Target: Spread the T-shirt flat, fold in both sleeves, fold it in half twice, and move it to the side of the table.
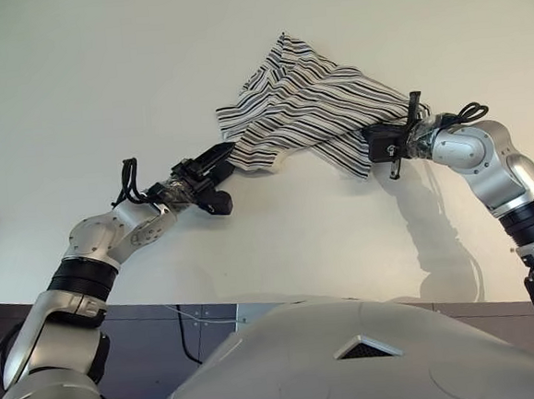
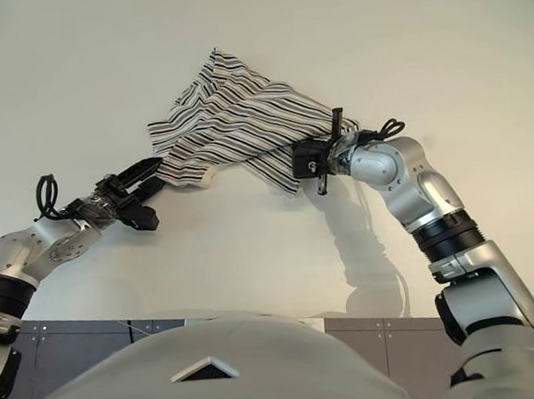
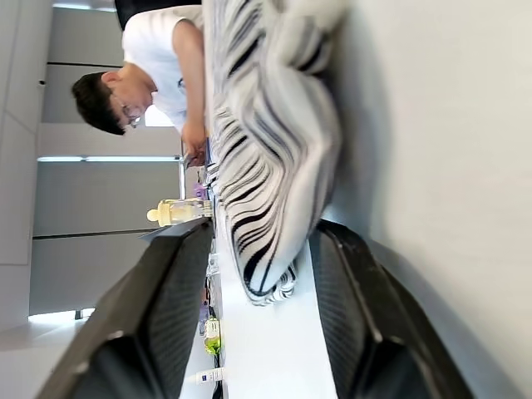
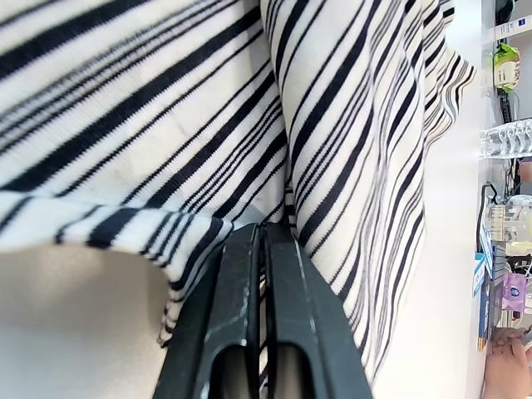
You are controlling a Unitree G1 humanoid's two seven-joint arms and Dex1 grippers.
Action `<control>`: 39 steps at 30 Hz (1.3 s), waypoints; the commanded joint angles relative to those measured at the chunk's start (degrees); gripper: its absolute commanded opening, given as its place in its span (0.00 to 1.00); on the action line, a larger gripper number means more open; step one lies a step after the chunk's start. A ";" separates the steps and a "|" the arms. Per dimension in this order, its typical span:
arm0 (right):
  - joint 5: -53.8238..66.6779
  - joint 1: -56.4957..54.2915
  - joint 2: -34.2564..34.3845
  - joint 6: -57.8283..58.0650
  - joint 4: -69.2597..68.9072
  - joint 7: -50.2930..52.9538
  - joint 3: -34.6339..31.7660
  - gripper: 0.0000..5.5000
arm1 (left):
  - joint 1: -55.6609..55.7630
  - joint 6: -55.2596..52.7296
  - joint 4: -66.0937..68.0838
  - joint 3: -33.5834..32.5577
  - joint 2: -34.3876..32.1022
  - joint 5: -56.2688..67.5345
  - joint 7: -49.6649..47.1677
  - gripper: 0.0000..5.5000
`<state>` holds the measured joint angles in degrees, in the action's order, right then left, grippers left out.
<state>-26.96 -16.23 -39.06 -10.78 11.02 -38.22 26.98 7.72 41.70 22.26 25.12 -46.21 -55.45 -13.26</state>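
Observation:
A black-and-white striped T-shirt [image 1: 296,95] lies crumpled and bunched on the white table [image 1: 81,75], partly lifted at its near side. My right gripper [image 1: 372,141] is shut on the shirt's right near edge, and in the right wrist view its fingers [image 4: 249,283] press together with striped cloth [image 4: 166,100] pinched at the tips. My left gripper [image 1: 228,153] is at the shirt's left near corner, open. In the left wrist view a fold of the shirt [image 3: 266,166] sits between the two spread fingers [image 3: 166,316].
The table's front edge [image 1: 256,297] runs just before my arms. Wide bare tabletop lies left and behind the shirt. Bottles and small items [image 4: 507,141] stand at the table's far side.

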 commanded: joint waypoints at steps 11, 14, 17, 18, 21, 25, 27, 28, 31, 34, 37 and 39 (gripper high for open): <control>-0.55 2.12 -0.60 1.28 1.78 -1.79 -0.16 0.02 | 5.32 1.51 5.08 -0.29 2.51 10.66 8.62 0.02; 0.01 2.12 -0.73 0.73 1.83 -2.18 -0.54 0.02 | 5.78 0.68 3.27 -1.57 2.95 17.62 15.13 0.02; 0.73 2.74 -1.82 -0.29 2.25 -3.58 -0.79 0.02 | 5.81 -4.70 -2.08 -5.33 4.33 29.88 23.49 0.02; -0.24 2.52 -2.76 -1.36 3.51 -3.52 -0.50 0.02 | 6.45 -8.01 -4.76 -7.45 5.05 35.05 26.33 0.02; -4.95 -0.48 -4.38 -3.41 10.18 -0.39 0.59 0.02 | 9.76 -19.63 -12.32 -14.39 7.75 49.71 32.07 0.02; -6.96 -7.25 -1.82 -2.92 22.52 5.80 -0.09 0.02 | 10.85 -33.55 -20.90 -22.71 11.46 64.81 33.95 0.02; -7.12 -10.86 -0.14 -3.15 29.85 9.11 -0.29 0.02 | 10.90 -38.64 -22.95 -25.65 12.72 69.34 34.20 0.02; -6.29 -12.38 0.96 -3.32 32.96 10.05 -0.80 0.02 | 10.95 -40.98 -24.09 -26.56 13.23 71.56 34.91 0.02; -6.62 -15.53 2.49 -3.91 39.11 15.08 -1.24 0.02 | 8.01 -46.23 -27.99 -26.10 13.57 74.80 38.50 0.02; -1.42 -14.69 0.78 -4.84 35.59 15.96 -5.94 0.02 | 4.77 -53.36 -34.69 -26.09 13.75 79.52 40.61 0.02; 14.46 -10.11 2.20 1.44 23.09 9.63 -17.16 0.02 | 7.87 -65.16 -47.08 -27.80 14.03 94.67 41.70 0.02; 25.95 -7.93 4.37 14.14 16.99 4.26 -24.05 0.02 | 11.61 -70.93 -52.54 -30.99 12.56 106.41 41.93 0.02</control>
<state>-11.03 -26.10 -36.68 -7.89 33.65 -28.87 9.32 14.89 -23.97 -24.76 -2.42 -31.92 41.02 28.29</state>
